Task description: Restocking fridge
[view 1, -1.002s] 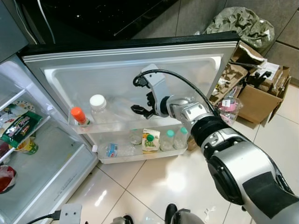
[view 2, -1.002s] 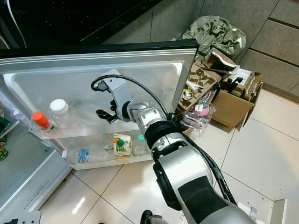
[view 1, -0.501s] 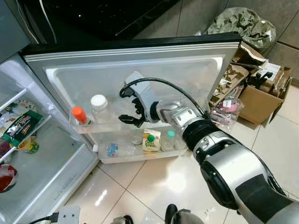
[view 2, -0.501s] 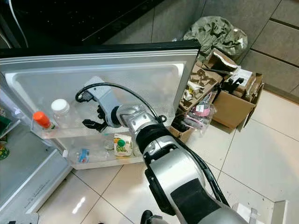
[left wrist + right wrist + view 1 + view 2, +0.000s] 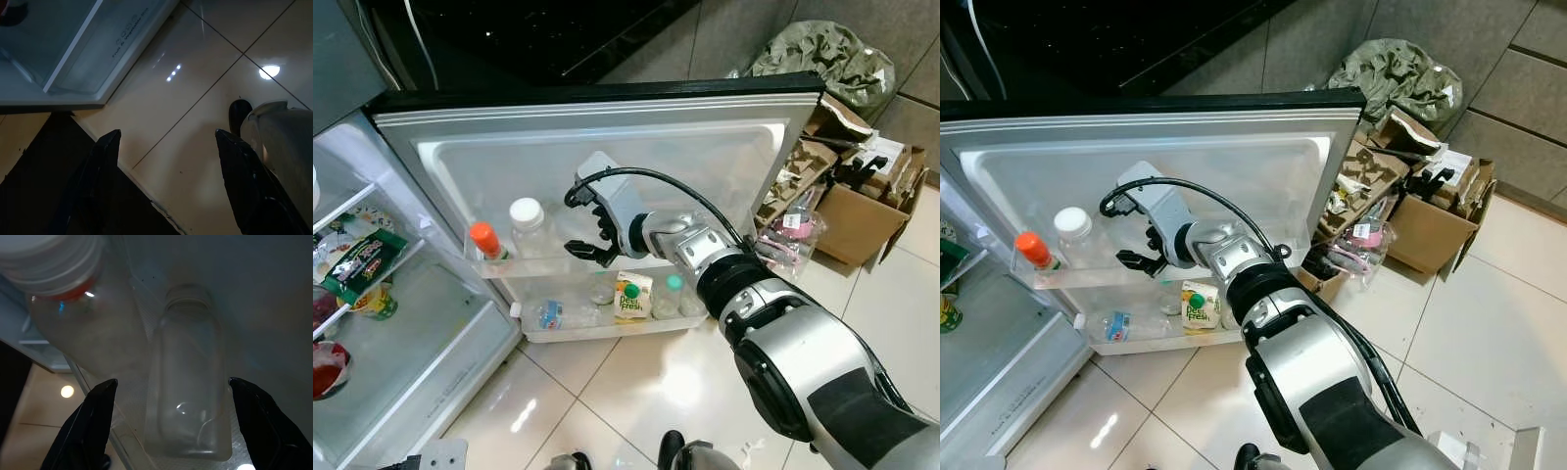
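The fridge door (image 5: 724, 147) stands swung wide open, and its racks already carry stock: on the upper door shelf (image 5: 558, 266) an orange-capped bottle (image 5: 486, 240) stands at the 9 o'clock end, just beside a white-lidded jar (image 5: 528, 227), and on the lower door shelf (image 5: 607, 325) sit a small water bottle lying on its side (image 5: 546, 313), a carton with a green cap (image 5: 628, 299) and two clear bottles with pale green caps (image 5: 672, 297) toward the 3 o'clock end. The right gripper (image 5: 589, 247) reaches over the upper door shelf, just at the 3 o'clock side of the jar, its fingers spread wide and empty. In the right wrist view a clear plastic bottle (image 5: 188, 377) stands on that shelf between the fingers (image 5: 93, 426), untouched by either, which suggests it is either freshly set down or about to be gripped; the pictures alone do not settle which. The left gripper (image 5: 166, 181) hangs idle over the tiled floor (image 5: 195, 112), fingers apart and empty. Inside the fridge, at 9 o'clock, packets and a green snack bag (image 5: 360, 266) lie on the shelves. The restocking looks well under way, with room left on the upper door shelf toward 3 o'clock.
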Controlling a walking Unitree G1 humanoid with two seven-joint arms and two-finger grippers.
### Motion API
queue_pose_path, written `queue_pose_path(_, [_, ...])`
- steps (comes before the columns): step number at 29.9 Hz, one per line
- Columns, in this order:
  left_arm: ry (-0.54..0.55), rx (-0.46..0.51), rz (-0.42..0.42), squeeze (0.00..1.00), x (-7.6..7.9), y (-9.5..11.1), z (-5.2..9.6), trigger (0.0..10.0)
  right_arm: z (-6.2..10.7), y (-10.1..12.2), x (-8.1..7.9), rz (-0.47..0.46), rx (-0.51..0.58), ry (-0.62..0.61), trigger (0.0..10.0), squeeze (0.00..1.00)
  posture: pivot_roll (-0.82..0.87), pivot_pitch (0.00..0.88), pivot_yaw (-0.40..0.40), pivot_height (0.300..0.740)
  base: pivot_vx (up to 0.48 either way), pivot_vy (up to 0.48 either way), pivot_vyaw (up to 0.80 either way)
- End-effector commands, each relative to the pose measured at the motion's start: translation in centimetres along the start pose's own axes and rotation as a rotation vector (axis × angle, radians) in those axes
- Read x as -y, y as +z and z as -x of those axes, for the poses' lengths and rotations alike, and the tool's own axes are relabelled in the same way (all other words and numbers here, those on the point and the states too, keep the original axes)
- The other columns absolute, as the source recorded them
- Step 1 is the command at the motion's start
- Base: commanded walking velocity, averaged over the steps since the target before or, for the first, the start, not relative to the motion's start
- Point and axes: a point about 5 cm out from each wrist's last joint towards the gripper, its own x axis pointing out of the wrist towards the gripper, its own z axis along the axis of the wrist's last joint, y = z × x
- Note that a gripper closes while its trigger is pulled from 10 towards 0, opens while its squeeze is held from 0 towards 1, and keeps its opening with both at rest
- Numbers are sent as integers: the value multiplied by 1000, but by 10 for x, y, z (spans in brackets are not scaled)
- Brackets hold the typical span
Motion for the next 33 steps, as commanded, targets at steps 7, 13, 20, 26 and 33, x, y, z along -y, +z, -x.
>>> queue_pose_path(7, [24, -49, -17, 0, -10, -12, 8, 10000, 6, -54, 7, -92, -193, -93, 10000, 0, 124, 368, -63, 710, 0, 0, 0])
queue_pose_path(13, [24, -51, -20, 0, -10, -12, 8, 10000, 15, -63, 20, 0, -257, -158, 10000, 0, 120, 369, -58, 710, 0, 0, 0])
queue_pose_path(20, [18, -51, -21, 0, -9, -11, 8, 10000, 17, -56, 26, 27, -228, -191, 10000, 0, 113, 363, -51, 710, 0, 0, 0])
queue_pose_path(26, [14, -49, -23, 0, -9, -10, 6, 10000, 13, -43, 21, 121, -172, -142, 10000, 0, 111, 357, -47, 710, 0, 0, 0])
queue_pose_path(33, [9, -45, -22, 0, -6, -7, 4, 10000, 10, -46, 14, 181, -207, -74, 0, 0, 114, 348, -47, 710, 0, 0, 0])
